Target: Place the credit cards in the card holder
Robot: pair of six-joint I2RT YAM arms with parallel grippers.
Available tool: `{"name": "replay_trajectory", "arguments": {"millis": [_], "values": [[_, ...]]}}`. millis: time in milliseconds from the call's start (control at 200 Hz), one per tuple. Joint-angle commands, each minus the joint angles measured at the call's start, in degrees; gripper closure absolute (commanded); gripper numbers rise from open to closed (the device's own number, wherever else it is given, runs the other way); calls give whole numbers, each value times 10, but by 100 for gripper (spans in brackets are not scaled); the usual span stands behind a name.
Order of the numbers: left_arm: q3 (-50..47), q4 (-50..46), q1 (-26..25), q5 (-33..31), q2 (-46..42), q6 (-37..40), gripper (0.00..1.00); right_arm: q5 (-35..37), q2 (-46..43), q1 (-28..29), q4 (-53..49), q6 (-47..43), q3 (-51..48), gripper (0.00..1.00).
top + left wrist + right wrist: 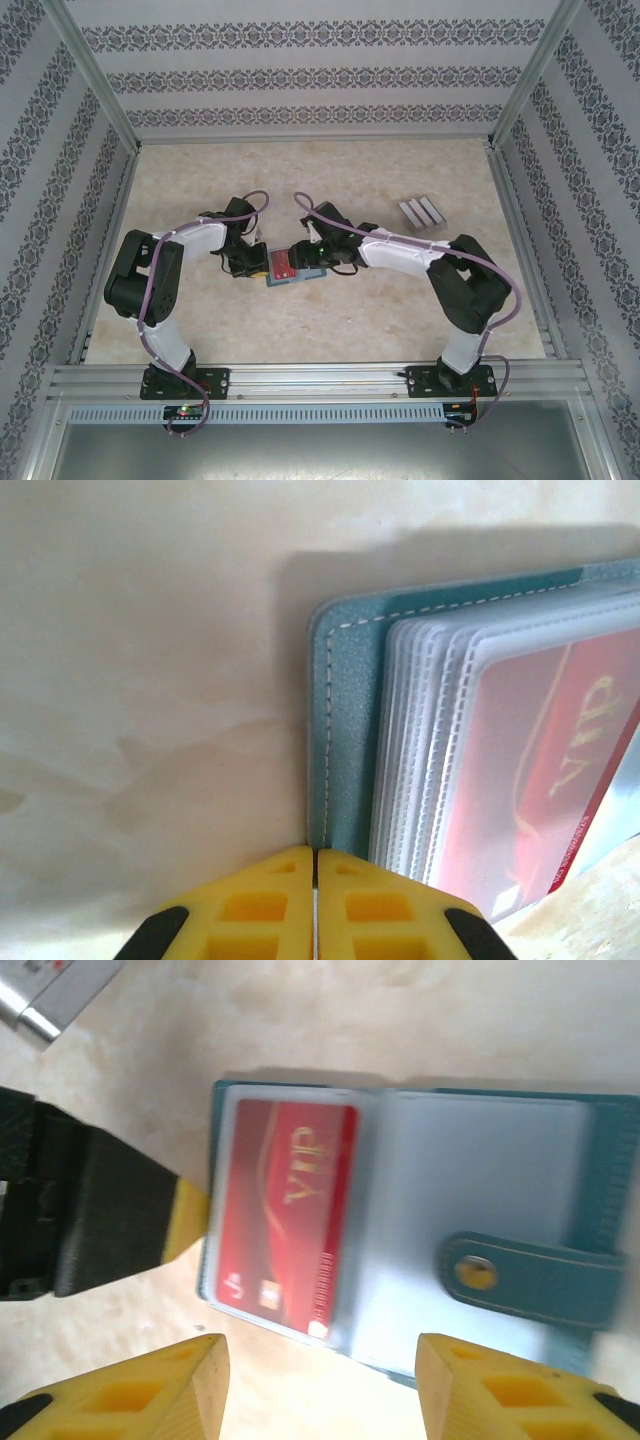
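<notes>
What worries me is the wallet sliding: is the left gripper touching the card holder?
Touching. In the left wrist view the shut tips of the left gripper meet the teal cover of the card holder, no gap.

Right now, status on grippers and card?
Left gripper shut at card holder's edge. Right gripper open above. Red card inside. Grey block apart.

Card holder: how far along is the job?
Done: the card holder lies open, and one red VIP card sits in a clear sleeve, one corner possibly protruding. In hand: the left gripper, shut, is at the holder's edge; the right gripper hovers open and empty above. Left: any further cards; the grey slotted block is too small to tell what it holds.
</notes>
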Motion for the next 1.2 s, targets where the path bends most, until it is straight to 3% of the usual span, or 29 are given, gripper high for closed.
{"name": "replay_trajectory", "arguments": {"millis": [0, 280, 375, 430, 575, 779, 1049, 1199], "values": [[-21, 23, -4, 2, 20, -6, 92, 70, -1, 7, -37, -10, -23, 45], [-26, 28, -3, -3, 28, -6, 88, 69, 59, 21, -23, -6, -11, 46], [-28, 30, -3, -2, 29, -5, 88, 55, 72, 25, -19, -7, 0, 60], [-28, 32, -4, -1, 30, -6, 88, 53, 75, 27, -23, -9, 7, 61], [-30, 37, -3, 4, 35, -7, 88, 39, 77, 28, -19, -11, 17, 61], [-29, 36, -4, 6, 33, -7, 88, -22, 87, 19, 27, 3, 20, 50], [-29, 45, 2, 23, 26, -16, 88, -121, 103, 2, 157, 65, -2, 51], [-32, 48, 13, 35, 18, -21, 88, -152, 98, -5, 214, 86, -16, 57]]}}
